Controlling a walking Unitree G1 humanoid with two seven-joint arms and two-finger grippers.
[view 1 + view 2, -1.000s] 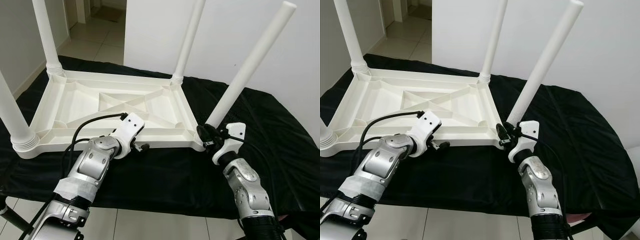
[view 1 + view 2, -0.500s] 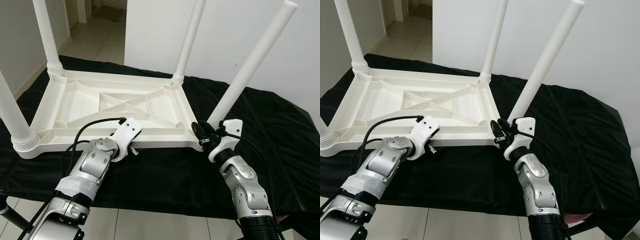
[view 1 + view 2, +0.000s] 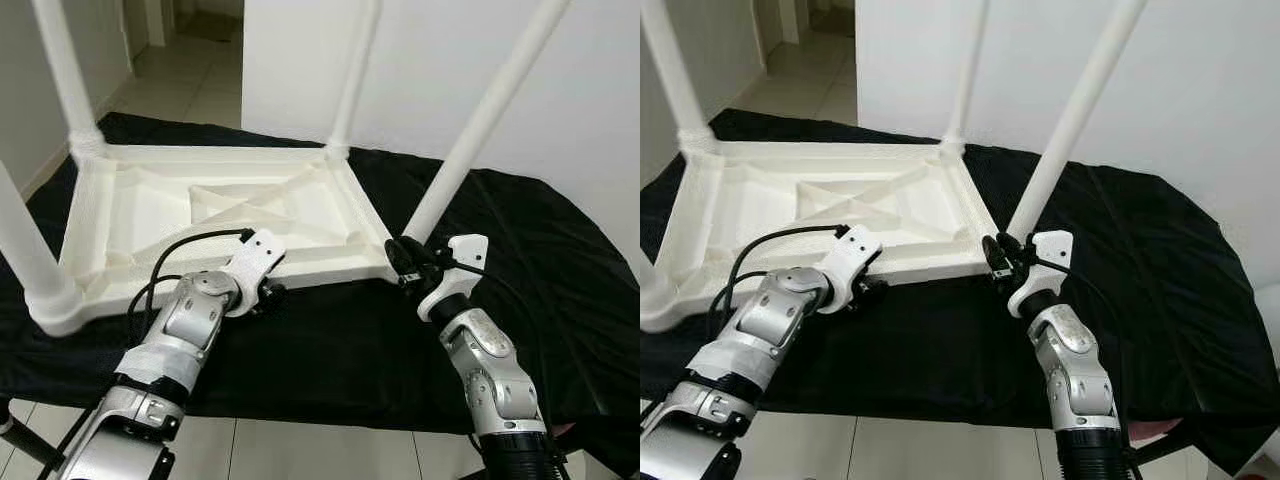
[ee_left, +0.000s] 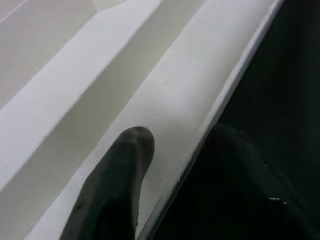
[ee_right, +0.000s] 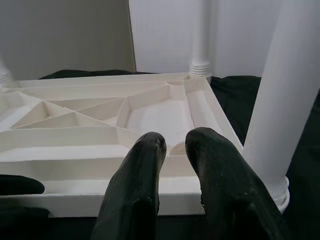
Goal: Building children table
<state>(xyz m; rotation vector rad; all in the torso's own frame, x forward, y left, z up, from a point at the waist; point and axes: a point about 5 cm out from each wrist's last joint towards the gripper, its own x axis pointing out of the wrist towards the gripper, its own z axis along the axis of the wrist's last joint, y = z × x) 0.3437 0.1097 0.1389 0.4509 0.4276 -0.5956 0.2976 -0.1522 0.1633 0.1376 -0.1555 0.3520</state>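
white plastic table (image 3: 230, 215) upside down, four legs up, on black cloth (image 3: 330, 345)

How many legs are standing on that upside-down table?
4: far left corner leg, far right leg, near right leg by the right tool, near left leg.
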